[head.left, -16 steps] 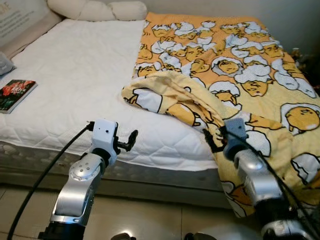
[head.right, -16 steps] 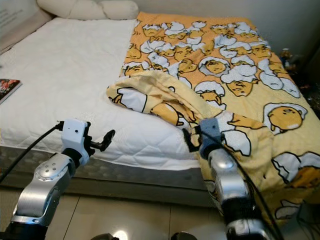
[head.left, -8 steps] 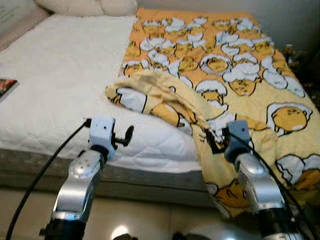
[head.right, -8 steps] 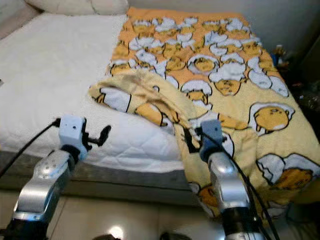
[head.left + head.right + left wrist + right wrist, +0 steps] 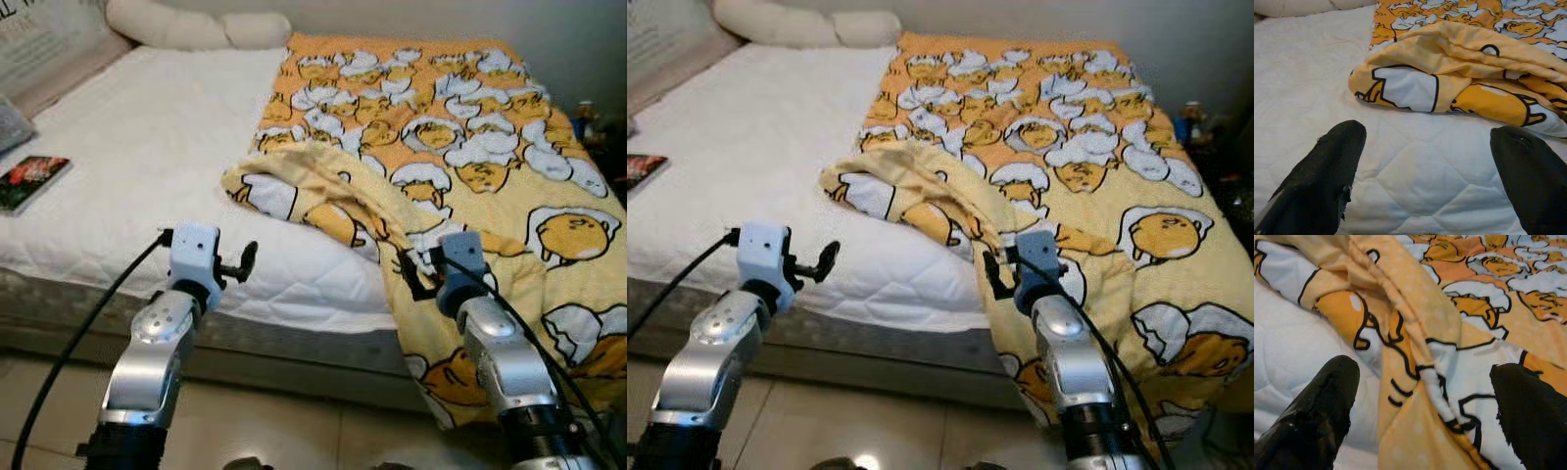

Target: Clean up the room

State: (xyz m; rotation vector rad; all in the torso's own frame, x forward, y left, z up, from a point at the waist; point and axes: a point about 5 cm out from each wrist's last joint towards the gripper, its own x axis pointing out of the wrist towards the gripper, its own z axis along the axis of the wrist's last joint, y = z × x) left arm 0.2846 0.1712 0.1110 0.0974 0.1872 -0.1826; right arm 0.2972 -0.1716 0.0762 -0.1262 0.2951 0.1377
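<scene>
A yellow and orange cartoon-print blanket (image 5: 460, 147) covers the right half of the bed, with a folded-back bunched corner (image 5: 304, 186) lying on the white mattress (image 5: 147, 166) and a part hanging over the front edge. My left gripper (image 5: 240, 262) is open above the mattress's front edge, left of the bunched corner (image 5: 1449, 73). My right gripper (image 5: 411, 276) is open just in front of the blanket fold (image 5: 1420, 328) where it drapes over the edge. Nothing is between either pair of fingers (image 5: 1327, 171).
A book (image 5: 31, 181) lies on the mattress at the left edge. Pillows (image 5: 196, 27) sit at the head of the bed. Tiled floor (image 5: 294, 441) runs along the bed's front. Small items (image 5: 588, 110) stand beyond the bed's right side.
The camera view has shifted and swung back. Both arms hold about the same pose before the bed; both grippers stay open and the blanket lies as before.
</scene>
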